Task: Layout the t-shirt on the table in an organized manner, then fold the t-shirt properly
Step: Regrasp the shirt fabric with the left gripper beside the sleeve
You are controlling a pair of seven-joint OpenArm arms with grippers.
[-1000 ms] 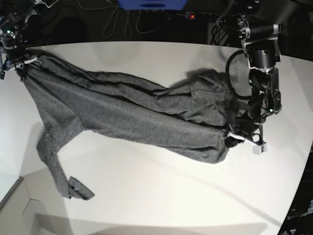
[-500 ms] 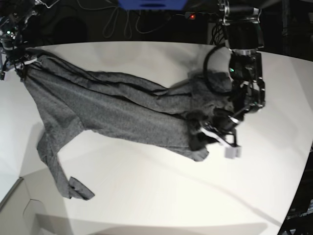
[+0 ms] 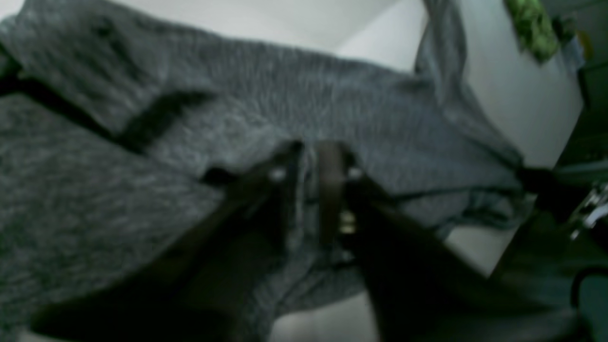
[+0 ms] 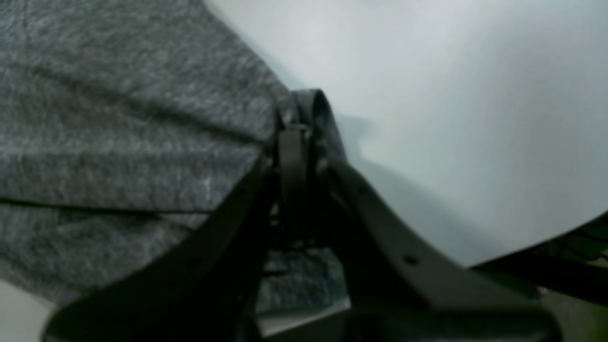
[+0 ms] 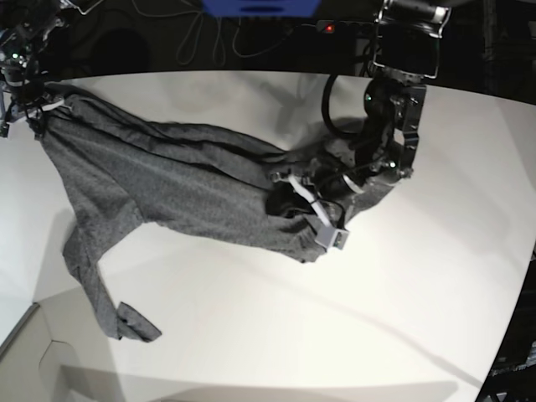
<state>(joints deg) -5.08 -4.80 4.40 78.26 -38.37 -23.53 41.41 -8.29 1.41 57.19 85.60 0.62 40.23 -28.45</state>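
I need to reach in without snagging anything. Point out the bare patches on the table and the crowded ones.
The white matte table is bare along the near edge, below the heathered dark grey t-shirt, and at the far middle beyond it. Crowded: the middle, where the left gripper sits over bunched cloth, and the far corner where the right gripper pinches the shirt's edge.

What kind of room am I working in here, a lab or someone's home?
Most likely a robotics lab bench. The t-shirt lies on a bare white table, loose cables hang in the dark behind it, and a small red indicator light glows on equipment there.
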